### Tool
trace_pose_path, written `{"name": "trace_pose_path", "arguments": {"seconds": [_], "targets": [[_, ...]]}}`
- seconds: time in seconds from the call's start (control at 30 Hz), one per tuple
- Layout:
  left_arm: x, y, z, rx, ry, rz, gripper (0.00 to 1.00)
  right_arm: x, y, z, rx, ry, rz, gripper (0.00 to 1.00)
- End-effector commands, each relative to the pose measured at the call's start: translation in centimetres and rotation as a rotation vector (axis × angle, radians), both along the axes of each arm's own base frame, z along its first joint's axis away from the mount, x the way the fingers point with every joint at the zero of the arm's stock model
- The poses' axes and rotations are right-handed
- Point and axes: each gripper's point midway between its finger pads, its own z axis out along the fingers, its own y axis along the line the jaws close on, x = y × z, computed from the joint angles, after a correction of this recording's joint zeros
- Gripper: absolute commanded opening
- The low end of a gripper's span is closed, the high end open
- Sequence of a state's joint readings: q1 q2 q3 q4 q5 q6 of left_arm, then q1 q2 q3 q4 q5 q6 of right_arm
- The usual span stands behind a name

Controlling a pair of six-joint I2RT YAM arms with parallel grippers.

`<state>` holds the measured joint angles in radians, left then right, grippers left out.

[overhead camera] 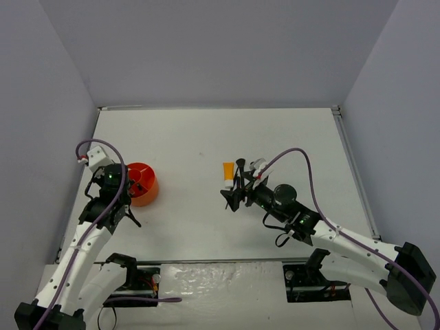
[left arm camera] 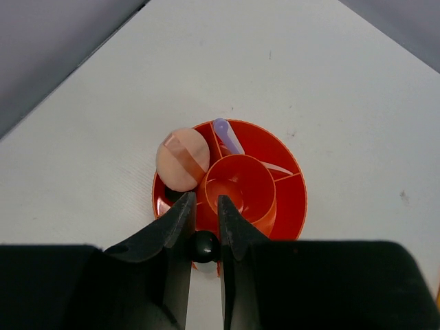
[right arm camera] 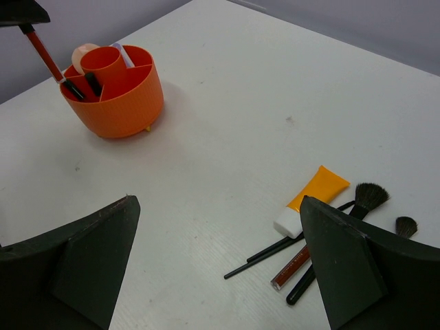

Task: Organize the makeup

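Loose makeup on the bench (right arm camera: 240,82), beneath the right tool (right arm camera: 218,206), whose jaws stand wide apart and hold nothing. The orange-white tube (right arm camera: 313,196), a large brush (right arm camera: 371,197), a small brush (right arm camera: 405,225), a thin black pencil (right arm camera: 275,251) and a red-brown stick (right arm camera: 292,267) lie flat in a close cluster, well apart from the orange tub (right arm camera: 117,96). In the right wrist view their long axes run roughly parallel, lower left to upper right. The tube's white cap points lower left and both brush heads point upper right. All appear light. The tube is probably soft and smooth, so it is best pinched across its width near the firmer cap. The brushes and pencils look stiff and slender, best taken mid-handle across the axis, clear of the bristles and of neighbours. The left tool (left arm camera: 206,203), jaws narrow, grips a red pencil (right arm camera: 45,58) slanting into the tub, beside the pink puff (left arm camera: 182,159).
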<state>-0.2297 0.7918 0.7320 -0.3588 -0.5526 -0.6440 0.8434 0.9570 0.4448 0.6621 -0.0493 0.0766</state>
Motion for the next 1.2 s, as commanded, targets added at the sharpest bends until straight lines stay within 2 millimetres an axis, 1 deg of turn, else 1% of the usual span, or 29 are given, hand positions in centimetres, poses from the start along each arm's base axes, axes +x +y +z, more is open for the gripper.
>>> {"name": "trace_pose_path", "arguments": {"seconds": [0.0, 0.17, 0.23, 0.3, 0.47, 0.5, 0.57, 0.6, 0.67, 0.7, 0.77, 0.83, 0.9, 0.93, 0.97, 1.0, 1.03, 1.1, 1.17], "targets": [[2.3, 0.2, 1.5, -0.030, -0.119, 0.043, 0.00, 0.7, -0.5, 2.7, 0.062, -0.078, -0.033, 1.00], [2.8, 0.4, 0.3, -0.028, -0.101, 0.059, 0.00, 0.6, -0.5, 2.6, 0.062, -0.075, -0.028, 1.00], [3.1, 0.4, 0.1, -0.032, -0.111, 0.059, 0.01, 0.7, -0.6, 2.6, 0.063, -0.076, -0.033, 1.00], [3.1, 0.3, -0.6, -0.038, -0.108, 0.060, 0.06, 0.7, -0.5, 2.5, 0.060, -0.075, -0.032, 1.00], [3.0, 0.4, -1.3, -0.045, -0.095, 0.066, 0.17, 0.8, -0.4, 2.2, 0.053, -0.067, -0.033, 1.00], [2.9, 0.4, -1.5, -0.044, -0.087, 0.070, 0.21, 0.8, -0.4, 2.3, 0.053, -0.067, -0.034, 1.00], [2.7, 0.5, -1.8, -0.047, -0.080, 0.078, 0.27, 1.0, -0.4, 2.2, 0.052, -0.062, -0.041, 1.00], [2.6, 0.5, -1.8, -0.049, -0.080, 0.078, 0.29, 1.0, -0.5, 2.2, 0.052, -0.060, -0.044, 1.00], [2.4, 0.6, -1.5, -0.053, -0.086, 0.085, 0.38, 1.4, -0.7, 2.1, 0.047, -0.047, -0.070, 1.00], [2.3, 0.7, -1.2, -0.051, -0.090, 0.086, 0.41, 1.6, -1.0, 2.0, 0.043, -0.042, -0.092, 1.00], [2.2, 0.8, -0.3, -0.049, -0.099, 0.088, 0.46, 2.0, -1.2, 1.8, 0.037, -0.025, -0.117, 1.00], [1.7, 0.9, 0.8, -0.046, -0.104, 0.088, 0.49, 2.3, -1.4, 1.1, 0.020, 0.014, -0.146, 1.00], [1.5, 0.7, 2.6, -0.049, -0.128, 0.065, 0.54, 3.2, -2.0, 0.4, -0.006, 0.056, -0.217, 0.98], [1.5, 0.6, 4.0, -0.045, -0.149, 0.050, 0.58, 3.6, -2.1, -0.2, -0.035, 0.085, -0.240, 0.95], [1.1, 0.4, 4.7, -0.044, -0.146, 0.028, 0.62, 4.0, -2.5, -0.7, -0.050, 0.106, -0.278, 0.93], [0.7, 0.4, 6.1, -0.030, -0.149, 0.011, 0.69, 4.3, -2.5, -1.4, -0.081, 0.134, -0.297, 0.90], [0.6, 0.4, 6.4, -0.027, -0.150, 0.007, 0.70, 4.5, -2.7, -1.5, -0.079, 0.146, -0.318, 0.88], [0.1, 0.0, 8.6, -0.004, -0.145, -0.048, 0.83, 5.1, -2.9, -2.7, -0.105, 0.195, -0.366, 0.79], [-0.2, -0.5, 10.0, 0.029, -0.126, -0.114, 0.93, 5.5, -2.7, -3.7, -0.113, 0.236, -0.398, 0.67]]}}
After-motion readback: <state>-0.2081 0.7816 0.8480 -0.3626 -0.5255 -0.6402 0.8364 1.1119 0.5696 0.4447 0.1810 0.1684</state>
